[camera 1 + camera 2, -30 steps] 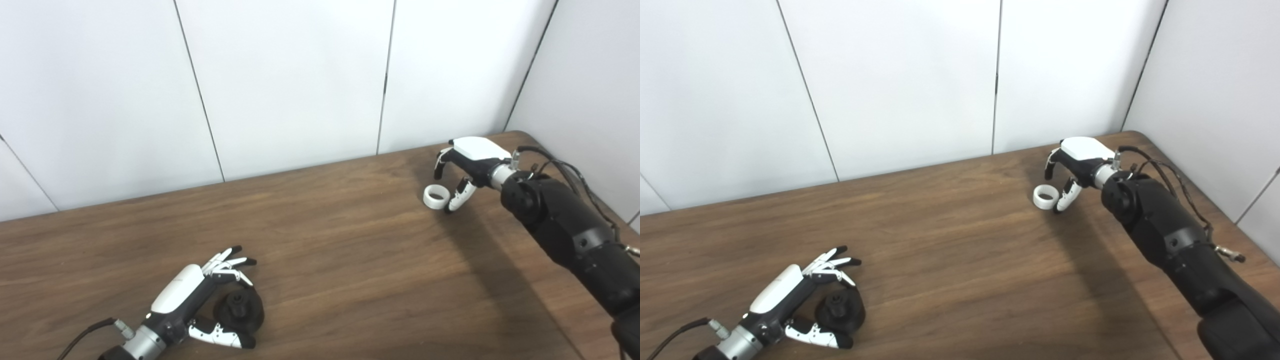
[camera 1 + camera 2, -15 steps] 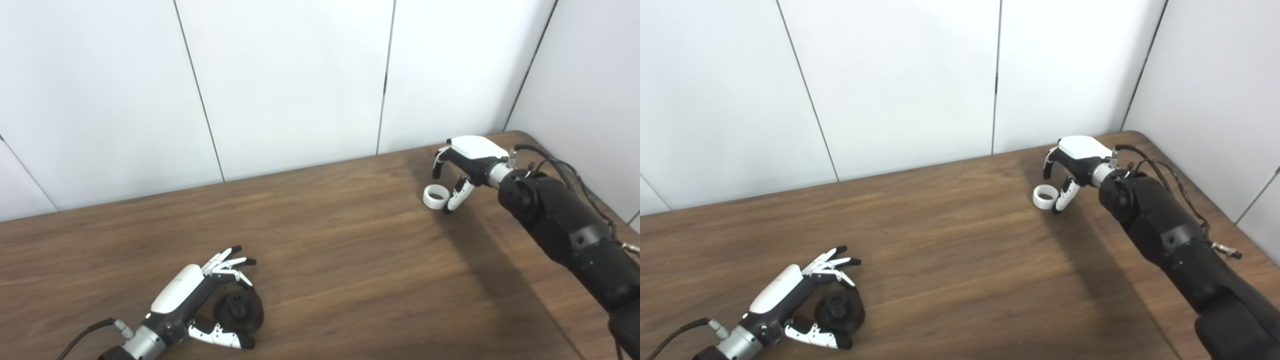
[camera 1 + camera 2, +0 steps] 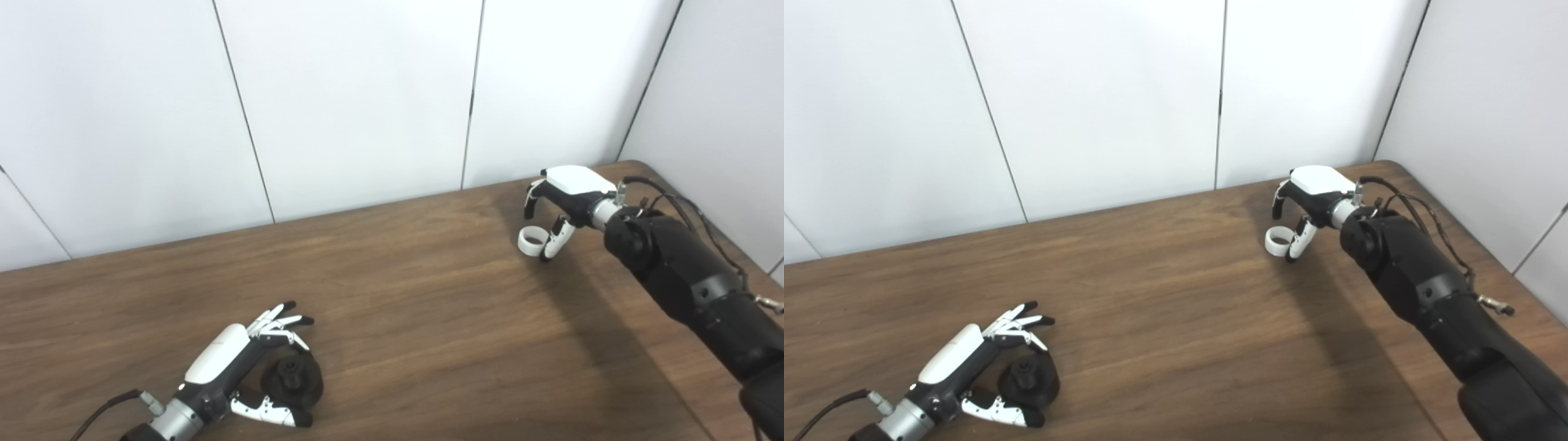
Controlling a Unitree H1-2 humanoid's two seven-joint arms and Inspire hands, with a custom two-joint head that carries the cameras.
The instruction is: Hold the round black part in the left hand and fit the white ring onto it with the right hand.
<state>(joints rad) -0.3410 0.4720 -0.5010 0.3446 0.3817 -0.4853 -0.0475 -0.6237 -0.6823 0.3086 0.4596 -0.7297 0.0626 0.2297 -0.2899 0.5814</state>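
The black part (image 3: pixel 293 380) lies on the table (image 3: pixel 416 318), cupped by the left hand (image 3: pixel 242 367): the thumb is placed on its near side and the fingers are spread past its far side. No firm grip is seen – the hand is loose around the part, and the part is not lifted. Most likely it is arranged so in order to steady the part before it is picked up.

The ring (image 3: pixel 532 240) is found far away, under the right hand (image 3: pixel 560 199), just in front of the thumb and below the curled fingers. The ring lies flat on the table, and the thumb is touching its side. Whether it is already pinched or only touched cannot be told – the fingers above it look apart from it. The hand is arched over the ring so that it can be taken from the top.

The two things are well apart, so the fitting is judged not yet begun.
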